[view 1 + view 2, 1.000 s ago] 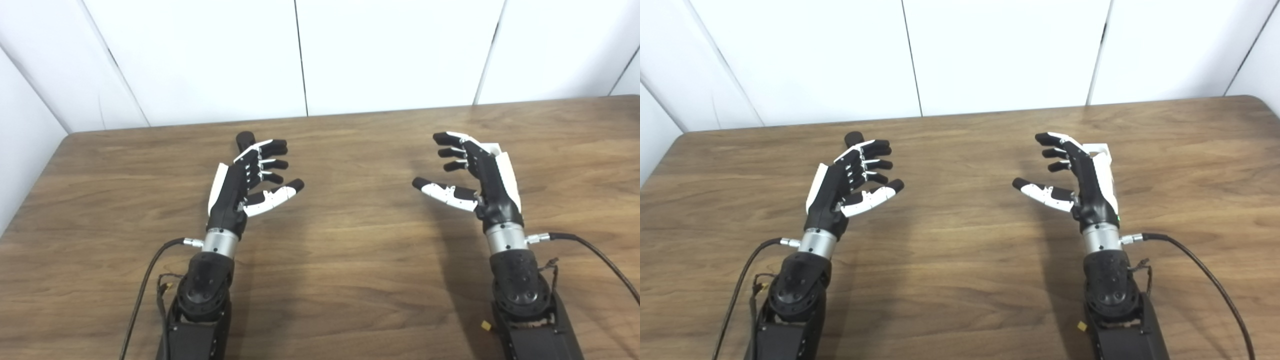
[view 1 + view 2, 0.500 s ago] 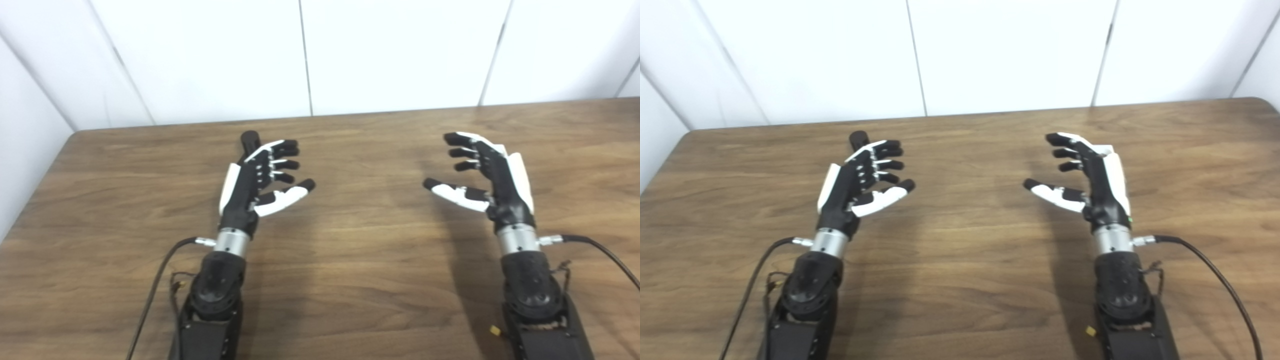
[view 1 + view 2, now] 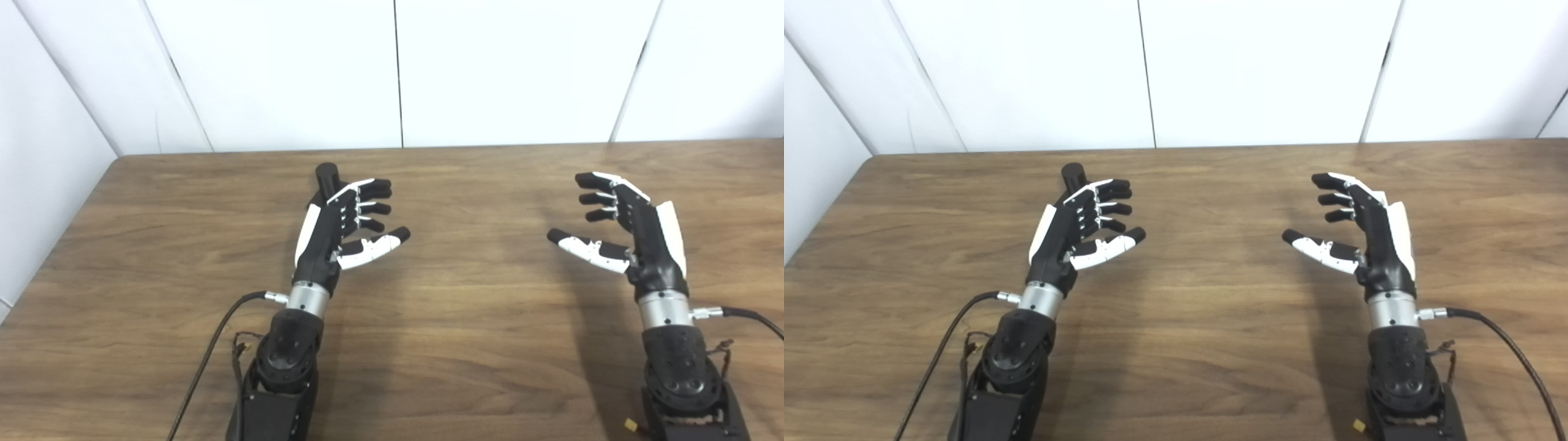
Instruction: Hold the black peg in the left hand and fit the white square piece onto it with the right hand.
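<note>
The peg (image 3: 326, 176) stands on the surface (image 3: 465, 343) at the far side of the left robot hand (image 3: 343, 229), just past its knuckles and well to the left of its fingertips. Only its rounded upper end shows; the rest is hidden behind the fingers. From the visible part, its long axis appears to run roughly up and down, upright from the surface, but this cannot be confirmed. Contact between the peg and the fingers cannot be determined from either view.

The left robot hand is the nearer of the two to the peg by a wide margin. Its fingers are spread and lightly curled, thumb extended toward the right, palm facing the centre of the surface. It holds nothing.

The right robot hand (image 3: 1363, 229) sits well apart at the right of the scene, mirrored (palm facing left, thumb pointing toward the centre). Its fingers are likewise apart and lightly curled, and it holds nothing.

The square piece is not identifiable in either view; it may lie hidden behind the right robot hand.

Judgement: the task is at its start. The coming move is likely a short reach forward by the left robot hand to close around the peg.
</note>
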